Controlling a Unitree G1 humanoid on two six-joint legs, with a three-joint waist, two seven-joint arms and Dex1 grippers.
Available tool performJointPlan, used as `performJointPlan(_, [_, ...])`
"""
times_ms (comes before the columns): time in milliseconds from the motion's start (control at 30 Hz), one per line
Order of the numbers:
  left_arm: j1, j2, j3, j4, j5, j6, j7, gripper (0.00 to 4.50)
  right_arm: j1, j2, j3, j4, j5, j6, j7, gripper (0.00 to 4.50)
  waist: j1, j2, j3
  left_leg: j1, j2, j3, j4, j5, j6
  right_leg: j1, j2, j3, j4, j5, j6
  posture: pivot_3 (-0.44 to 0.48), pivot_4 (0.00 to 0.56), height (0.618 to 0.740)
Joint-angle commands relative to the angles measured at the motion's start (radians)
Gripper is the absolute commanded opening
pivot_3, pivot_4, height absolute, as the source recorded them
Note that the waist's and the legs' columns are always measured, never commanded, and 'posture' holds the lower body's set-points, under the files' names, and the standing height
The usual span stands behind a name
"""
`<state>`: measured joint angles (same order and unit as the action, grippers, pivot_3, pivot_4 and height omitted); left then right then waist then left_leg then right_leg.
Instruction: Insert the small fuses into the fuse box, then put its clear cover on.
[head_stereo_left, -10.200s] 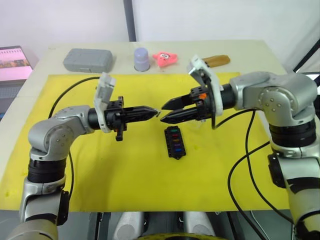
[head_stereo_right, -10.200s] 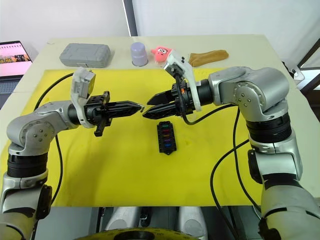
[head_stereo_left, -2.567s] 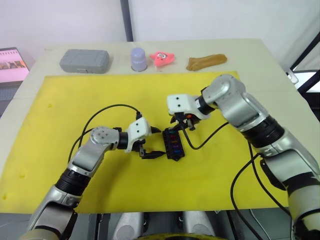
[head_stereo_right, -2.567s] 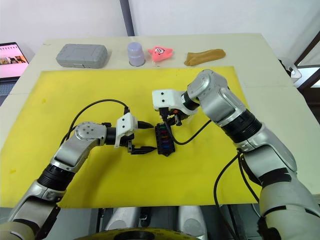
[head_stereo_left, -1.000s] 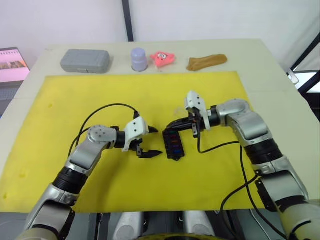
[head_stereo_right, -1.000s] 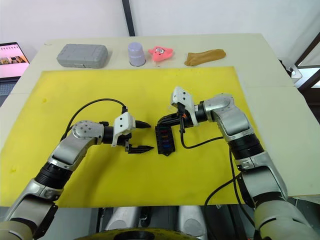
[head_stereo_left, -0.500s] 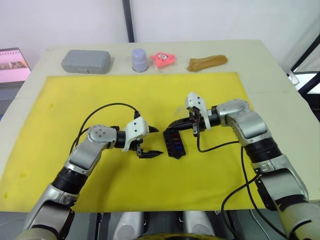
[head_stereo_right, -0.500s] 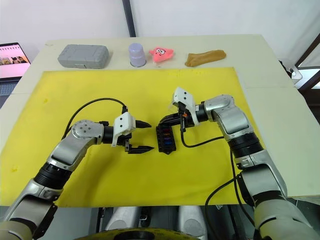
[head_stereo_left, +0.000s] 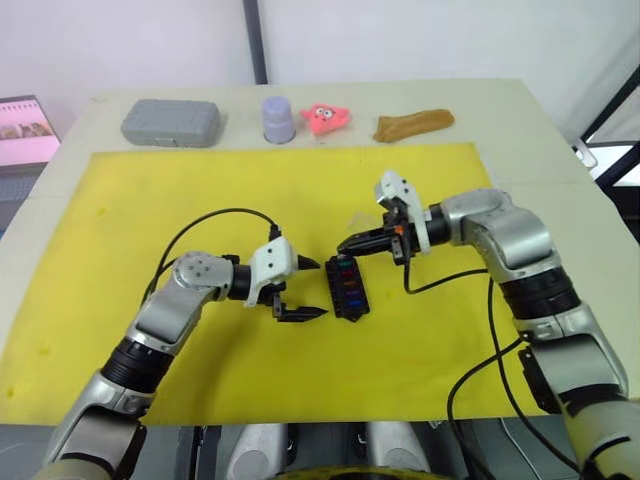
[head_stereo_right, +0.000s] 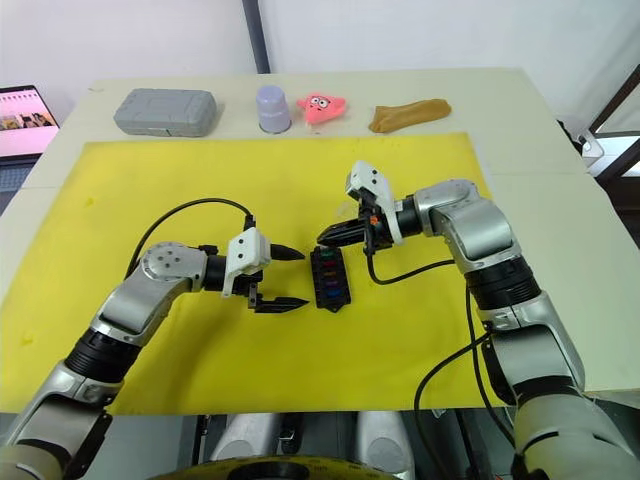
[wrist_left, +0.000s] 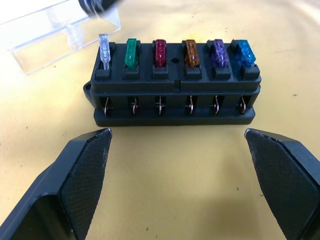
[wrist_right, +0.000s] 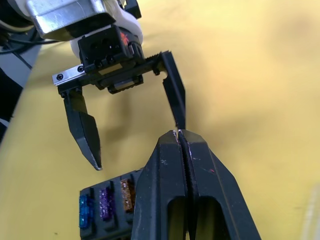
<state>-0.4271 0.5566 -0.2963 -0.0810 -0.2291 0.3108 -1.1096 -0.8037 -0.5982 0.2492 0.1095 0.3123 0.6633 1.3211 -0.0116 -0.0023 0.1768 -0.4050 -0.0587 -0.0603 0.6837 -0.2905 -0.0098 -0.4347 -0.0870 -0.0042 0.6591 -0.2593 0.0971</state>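
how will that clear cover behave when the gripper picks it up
The clear cover looks like thin rigid plastic, so probably stiff and very light. Its smooth glossy walls may slip between the fingers. Lying loose on the yellow mat beside the fuse box, it would likely skid if nudged.

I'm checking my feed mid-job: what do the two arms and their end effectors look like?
Both arms are silver-grey metal with rounded joints and black bands. Each wrist carries a white camera housing, and a loose black cable loops from it over the yellow mat. The left end effector has two black pointed fingers with textured pads. The right end effector matches it, with a small orange-red mark behind its fingers.
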Motion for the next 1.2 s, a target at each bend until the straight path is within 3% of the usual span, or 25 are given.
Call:
performJointPlan(33, [-0.001, 0.01, 0.031, -0.021, -0.015, -0.008, -0.004, 4.5, -0.039, -0.033, 0.018, -0.035, -0.052, -0.093, 0.008, 0.04, 0.0, 0.0, 0.0, 0.0, 0.0, 0.0, 0.0, 0.0, 0.0, 0.0, 0.0, 0.0, 0.0, 0.0, 0.0, 0.0, 0.15, 0.731])
performJointPlan(133, [-0.002, 0.011, 0.03, -0.017, -0.012, -0.012, -0.004, 4.5, -0.045, -0.048, 0.042, -0.032, -0.08, -0.131, 0.022, 1.01, 0.0, 0.0, 0.0, 0.0, 0.0, 0.0, 0.0, 0.0, 0.0, 0.0, 0.0, 0.0, 0.0, 0.0, 0.0, 0.0, 0.15, 0.731])
performJointPlan(300, [-0.003, 0.01, 0.031, -0.013, -0.009, -0.015, -0.001, 4.5, -0.048, -0.054, 0.063, -0.038, -0.106, -0.153, 0.029, 3.42, 0.0, 0.0, 0.0, 0.0, 0.0, 0.0, 0.0, 0.0, 0.0, 0.0, 0.0, 0.0, 0.0, 0.0, 0.0, 0.0, 0.15, 0.731])
performJointPlan(600, [-0.001, 0.008, 0.029, -0.016, -0.006, -0.017, 0.004, 4.5, -0.076, -0.018, 0.088, 0.014, -0.15, -0.152, -0.005, 3.42, 0.0, 0.0, 0.0, 0.0, 0.0, 0.0, 0.0, 0.0, 0.0, 0.0, 0.0, 0.0, 0.0, 0.0, 0.0, 0.0, 0.15, 0.731])
performJointPlan(700, [-0.001, 0.008, 0.03, -0.017, -0.006, -0.017, 0.006, 4.5, -0.086, -0.011, 0.081, 0.022, -0.145, -0.14, -0.001, 2.57, 0.0, 0.0, 0.0, 0.0, 0.0, 0.0, 0.0, 0.0, 0.0, 0.0, 0.0, 0.0, 0.0, 0.0, 0.0, 0.0, 0.15, 0.731])
performJointPlan(800, [-0.001, 0.008, 0.03, -0.017, -0.006, -0.017, 0.007, 4.5, -0.087, -0.02, 0.089, 0.02, -0.153, -0.147, 0.014, 1.18, 0.0, 0.0, 0.0, 0.0, 0.0, 0.0, 0.0, 0.0, 0.0, 0.0, 0.0, 0.0, 0.0, 0.0, 0.0, 0.0, 0.15, 0.731])
performJointPlan(1200, [-0.007, 0.006, 0.029, -0.01, -0.004, -0.022, 0.009, 4.5, -0.074, -0.033, 0.107, 0.026, -0.185, -0.171, 0.036, 1.18, 0.0, 0.0, 0.0, 0.0, 0.0, 0.0, 0.0, 0.0, 0.0, 0.0, 0.0, 0.0, 0.0, 0.0, 0.0, 0.0, 0.15, 0.731])
